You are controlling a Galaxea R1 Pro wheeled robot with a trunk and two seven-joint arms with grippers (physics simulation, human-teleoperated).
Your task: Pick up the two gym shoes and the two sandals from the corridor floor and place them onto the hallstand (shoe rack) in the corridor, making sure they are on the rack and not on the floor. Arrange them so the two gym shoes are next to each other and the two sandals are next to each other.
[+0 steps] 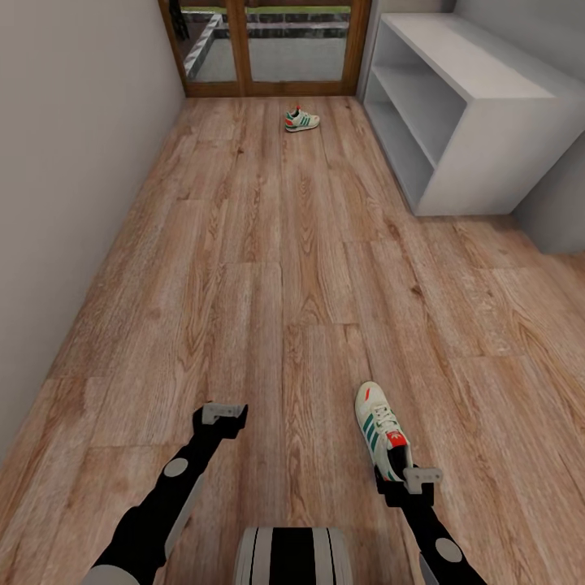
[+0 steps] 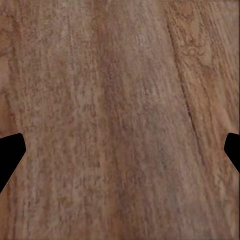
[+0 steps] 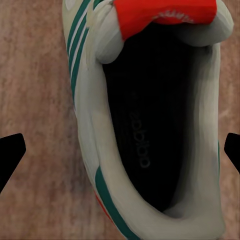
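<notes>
One gym shoe (image 1: 379,424) lies on the corridor floor (image 1: 268,276) near me, its toe pointing away. My right gripper (image 1: 409,479) hovers open over its heel. In the right wrist view the same shoe (image 3: 145,125) shows its dark opening and red tongue label, with the gripper (image 3: 120,155) fingers spread wide on either side and not touching it. A second gym shoe (image 1: 301,120) lies far off by the glass door. My left gripper (image 1: 223,415) is open over bare planks (image 2: 120,100) and holds nothing. The sandals are out of view.
A low white unit (image 1: 487,114) with two open shelves stands against the right wall; I cannot tell whether it is the hallstand. A wood-framed glass door (image 1: 268,45) closes the corridor's far end. A plain wall (image 1: 73,162) runs along the left.
</notes>
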